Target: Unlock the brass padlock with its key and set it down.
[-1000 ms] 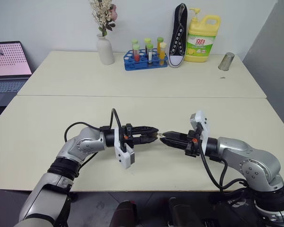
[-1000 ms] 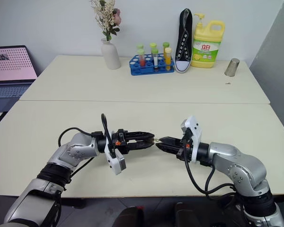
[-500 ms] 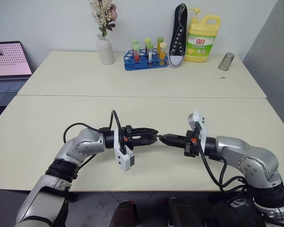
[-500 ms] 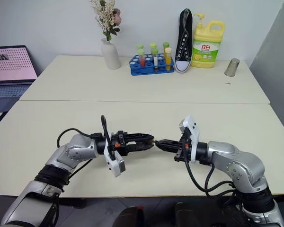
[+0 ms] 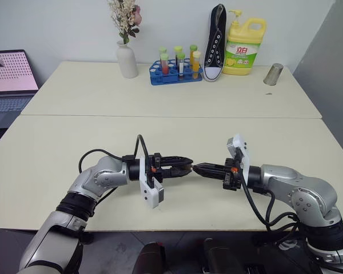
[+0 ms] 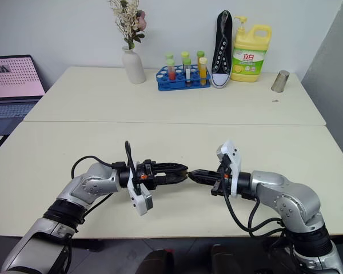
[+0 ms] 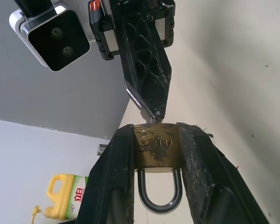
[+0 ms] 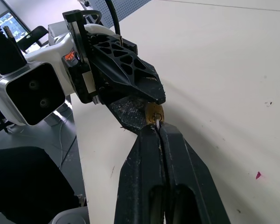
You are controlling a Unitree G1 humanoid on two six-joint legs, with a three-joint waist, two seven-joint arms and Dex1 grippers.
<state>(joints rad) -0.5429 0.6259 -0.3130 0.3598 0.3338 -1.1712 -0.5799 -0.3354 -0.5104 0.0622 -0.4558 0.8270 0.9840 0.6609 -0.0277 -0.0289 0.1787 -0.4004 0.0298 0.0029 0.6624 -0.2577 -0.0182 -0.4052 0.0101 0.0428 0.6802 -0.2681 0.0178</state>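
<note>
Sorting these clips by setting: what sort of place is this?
Probably a lab or office test room: pale tables holding a test-tube rack, a detergent bottle and a sneaker, with a laptop alongside.

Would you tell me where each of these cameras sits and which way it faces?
Head eye views: look forward and down over both arms and the table.
Left wrist view: looks along the left gripper, clamped on the brass padlock.
Right wrist view: looks along the right gripper, shut on the key.
Shared: both wrist views show the padlock and the opposite gripper.
</note>
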